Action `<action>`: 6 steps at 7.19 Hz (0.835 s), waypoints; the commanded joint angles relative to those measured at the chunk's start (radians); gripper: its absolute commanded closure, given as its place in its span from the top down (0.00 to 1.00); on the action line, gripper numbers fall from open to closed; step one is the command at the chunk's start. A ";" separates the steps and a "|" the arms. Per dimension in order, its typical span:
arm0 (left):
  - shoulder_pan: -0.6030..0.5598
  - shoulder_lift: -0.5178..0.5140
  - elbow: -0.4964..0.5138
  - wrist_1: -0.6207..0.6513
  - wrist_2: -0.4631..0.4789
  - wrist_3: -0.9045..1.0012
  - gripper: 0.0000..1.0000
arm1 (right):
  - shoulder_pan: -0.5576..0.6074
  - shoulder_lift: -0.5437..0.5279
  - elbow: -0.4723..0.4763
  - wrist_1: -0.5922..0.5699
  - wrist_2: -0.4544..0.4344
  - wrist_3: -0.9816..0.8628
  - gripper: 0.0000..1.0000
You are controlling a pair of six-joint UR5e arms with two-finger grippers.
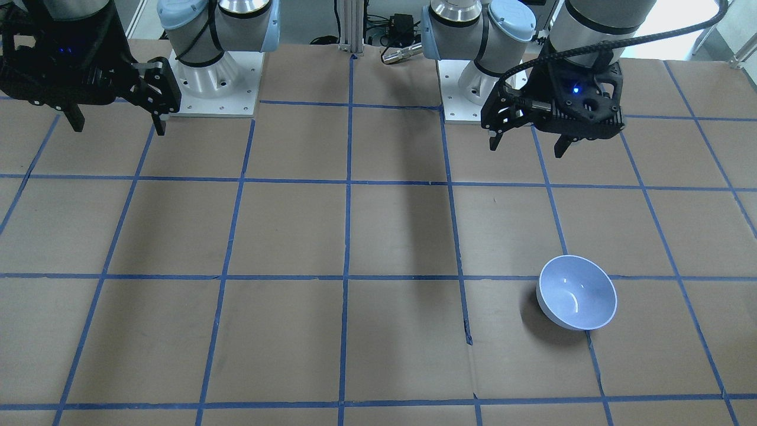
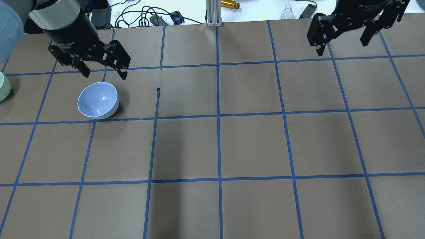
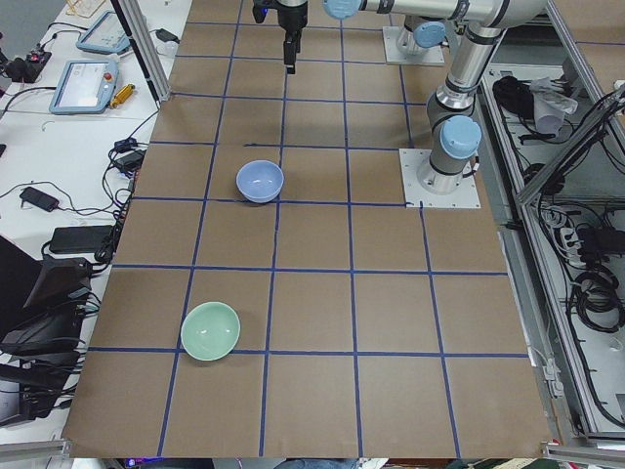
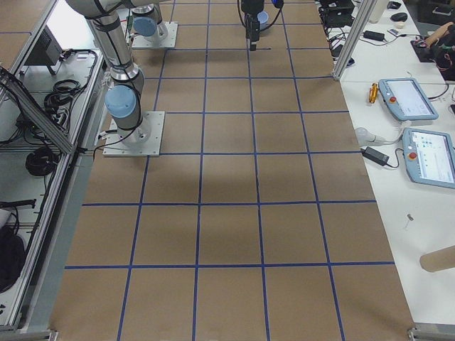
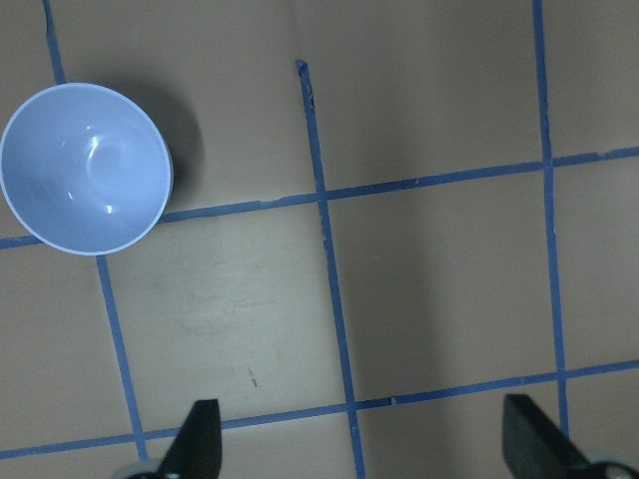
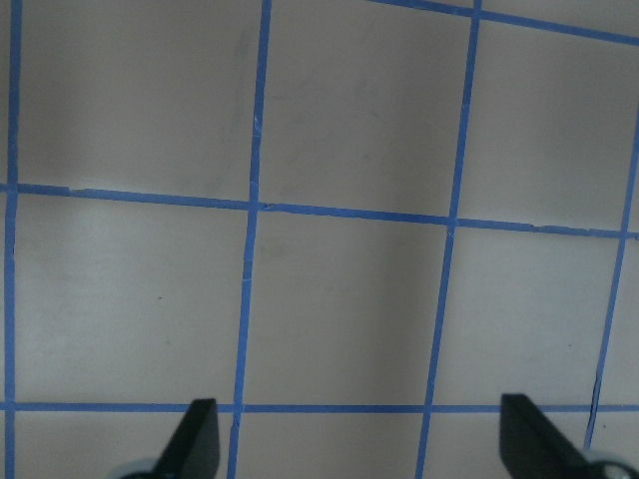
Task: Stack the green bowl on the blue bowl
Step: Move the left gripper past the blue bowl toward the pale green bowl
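Left gripper (image 2: pixel 105 74) hangs above the surface (image 2: pixel 252 146) with its two fingers spread wide and nothing between them. In the overhead view it sits at about 10 o'clock on the surface, just to the 12 o'clock side of the blue bowl (image 2: pixel 98 100), apart from it and not touching.

The blue bowl stands upright with its open side up, its base close to a blue tape line of the grid. In the left wrist view it lies at 10 o'clock of the frame, well off from the two dark fingertips at the bottom edge.

The green bowl (image 3: pixel 210 330) also stands upright on the surface, open side up. In the overhead view only a sliver of it shows at the 9 o'clock edge. It lies at 9 o'clock from the blue bowl, well apart, with neither gripper near it.

The right gripper (image 2: pixel 342 48) is raised at about 1 o'clock in the overhead view, far from both bowls. Its fingers are likewise spread apart and hold nothing. Its wrist view shows only brown surface and blue tape lines below it.
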 commanded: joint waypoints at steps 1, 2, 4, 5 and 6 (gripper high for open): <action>-0.001 0.007 0.004 0.002 0.006 -0.001 1.00 | 0.000 0.000 0.000 0.000 0.000 0.000 1.00; -0.001 0.006 0.001 0.002 0.004 -0.001 1.00 | 0.000 0.000 0.000 0.000 0.000 0.000 1.00; 0.012 0.010 0.001 -0.001 0.004 0.013 1.00 | 0.000 0.000 0.000 0.000 0.000 0.000 1.00; 0.027 0.013 0.001 -0.003 0.007 0.050 1.00 | 0.000 0.000 0.000 0.000 0.000 0.000 1.00; 0.088 0.012 -0.001 0.002 0.056 0.174 1.00 | 0.000 0.000 0.000 0.000 0.000 0.000 1.00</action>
